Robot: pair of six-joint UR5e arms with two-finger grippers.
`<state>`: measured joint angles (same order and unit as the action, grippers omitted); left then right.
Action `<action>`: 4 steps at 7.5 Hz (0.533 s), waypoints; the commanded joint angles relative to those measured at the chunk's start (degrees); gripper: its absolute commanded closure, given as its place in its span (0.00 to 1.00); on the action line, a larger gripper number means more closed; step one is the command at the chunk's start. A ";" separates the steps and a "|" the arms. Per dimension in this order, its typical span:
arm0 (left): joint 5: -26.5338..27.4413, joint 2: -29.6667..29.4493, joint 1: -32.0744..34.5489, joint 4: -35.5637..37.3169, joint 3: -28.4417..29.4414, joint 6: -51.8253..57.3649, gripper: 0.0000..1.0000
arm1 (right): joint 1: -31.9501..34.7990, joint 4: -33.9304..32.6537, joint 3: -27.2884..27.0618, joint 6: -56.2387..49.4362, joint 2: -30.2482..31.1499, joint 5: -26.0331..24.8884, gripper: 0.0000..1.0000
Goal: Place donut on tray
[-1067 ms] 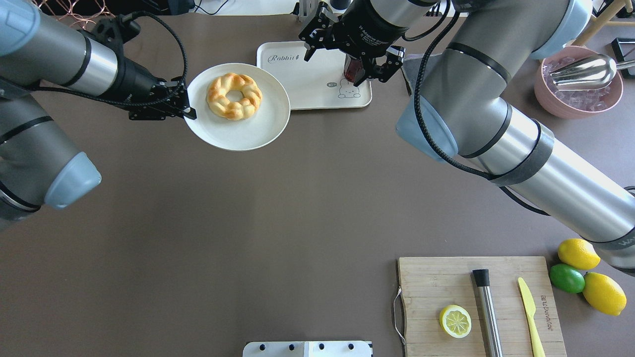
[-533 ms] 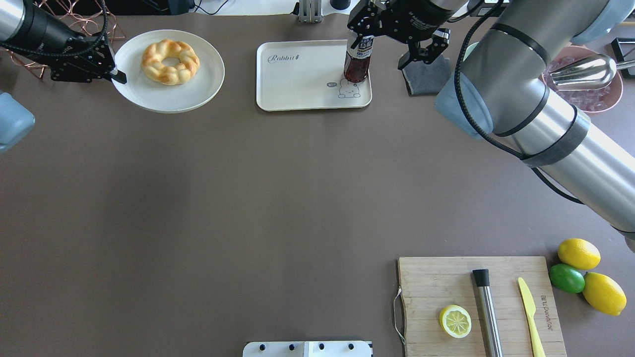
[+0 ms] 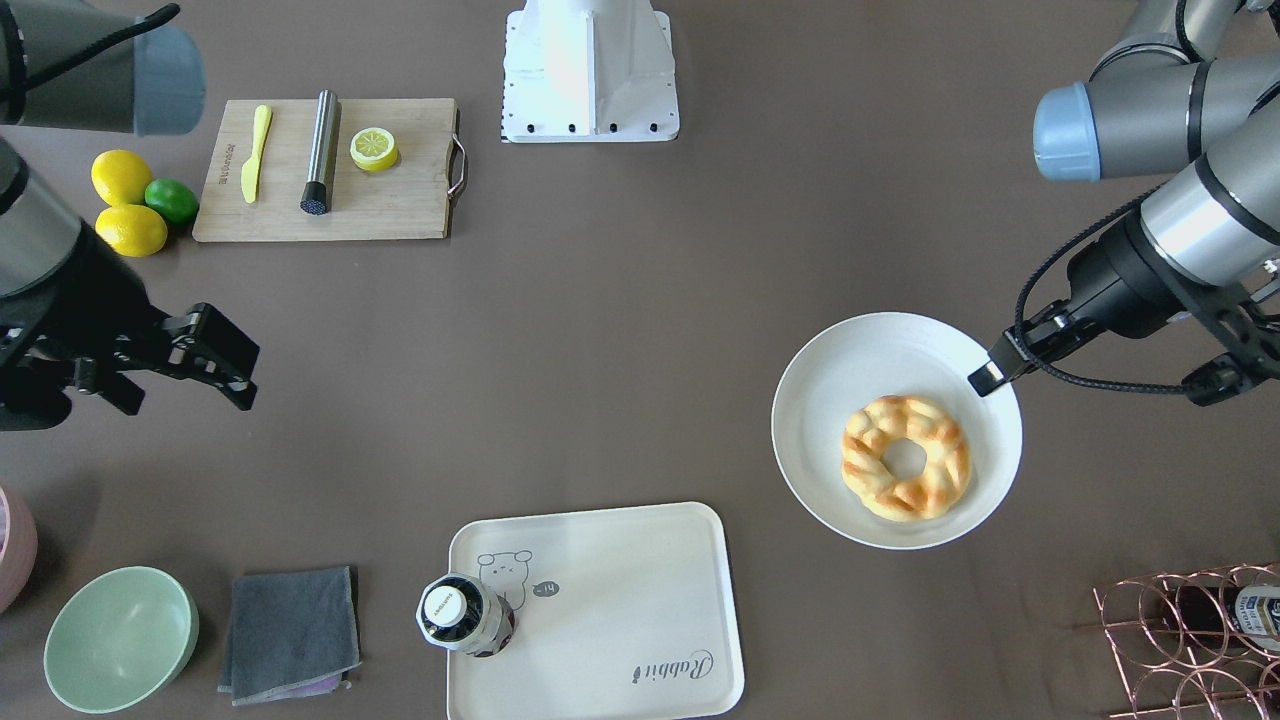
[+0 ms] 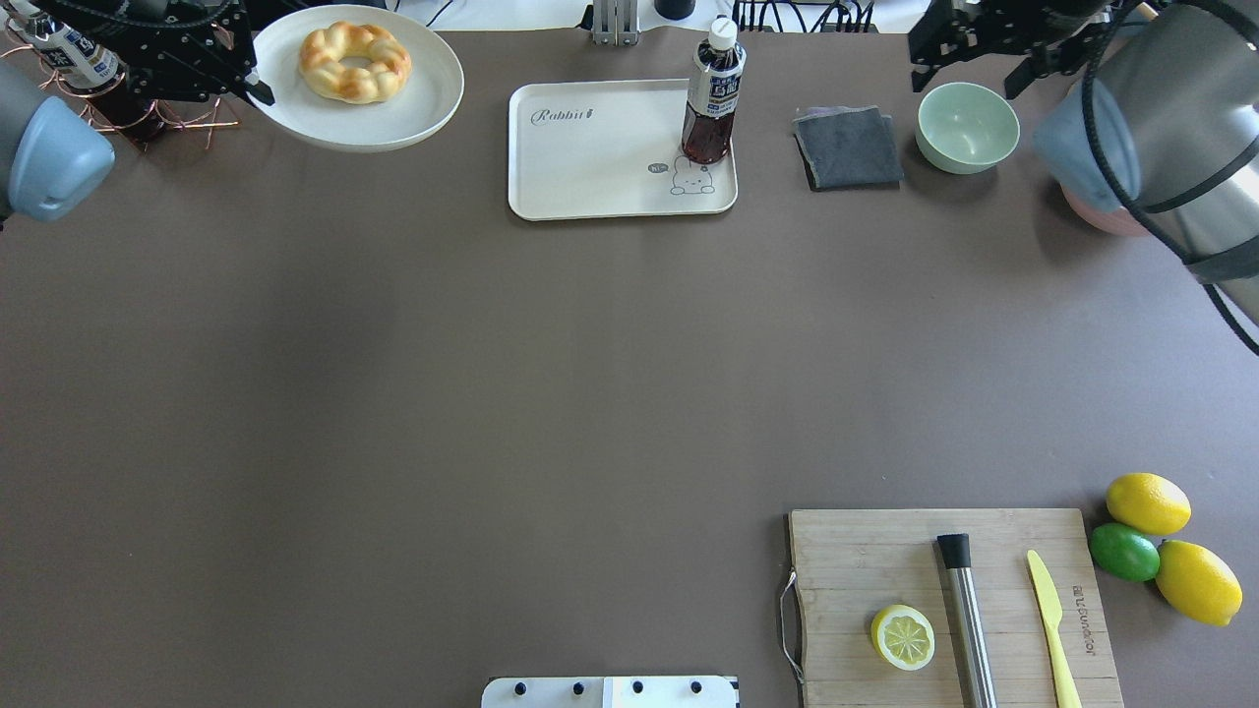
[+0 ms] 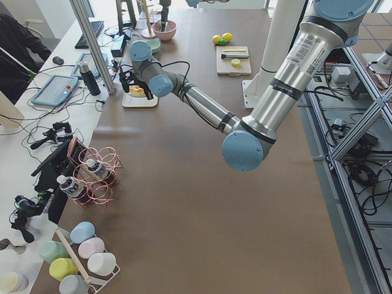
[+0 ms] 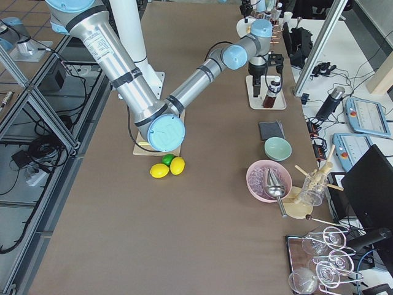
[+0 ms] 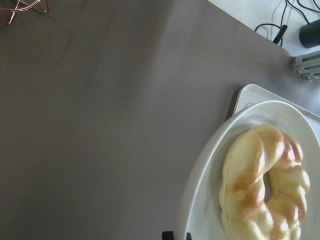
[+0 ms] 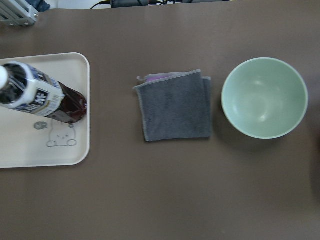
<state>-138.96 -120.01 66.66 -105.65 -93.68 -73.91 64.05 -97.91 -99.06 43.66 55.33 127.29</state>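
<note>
The donut (image 4: 355,62) is seen lying on a round white plate (image 4: 393,126) at the upper left of the overhead view. The plate is held by its rim: the two fingers of the left gripper (image 4: 261,95) are closed on the edge at the plate's left side. The tray (image 4: 590,177) is found to the right of the plate, in the upper middle of that view, and the donut is kept well apart from it. A bottle (image 4: 710,98) of dark drink is stood upright on the tray's right side, just above the little bear drawing (image 4: 692,177). The right gripper (image 4: 969,67) is seen at the upper right, with its fingers spread wide and nothing held. Just below it in the view a green bowl (image 4: 968,128) is set, and a folded grey cloth (image 4: 848,147) is laid between the bowl and the tray. A wooden board (image 4: 866,560) with a lemon half (image 4: 903,637) on it is seen at the lower right.
</note>
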 commanded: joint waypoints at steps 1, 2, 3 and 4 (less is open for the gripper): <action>4.89 -6.27 -3.35 -0.78 5.08 -6.58 1.00 | 7.21 -8.75 0.27 -21.70 4.95 0.15 0.00; 8.76 -7.94 -6.16 -4.27 7.52 -10.86 1.00 | 8.54 -12.96 0.35 -26.82 5.39 0.24 0.00; 12.80 -9.26 -9.15 -11.17 11.55 -16.91 1.00 | 9.25 -17.01 0.53 -30.70 5.49 0.58 0.00; 18.41 -10.58 -11.88 -18.55 15.59 -23.50 1.00 | 10.30 -17.57 0.53 -31.43 7.05 3.72 0.00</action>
<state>-129.02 -128.13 59.66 -112.95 -84.62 -86.95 72.46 -111.68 -98.65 16.75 60.58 127.81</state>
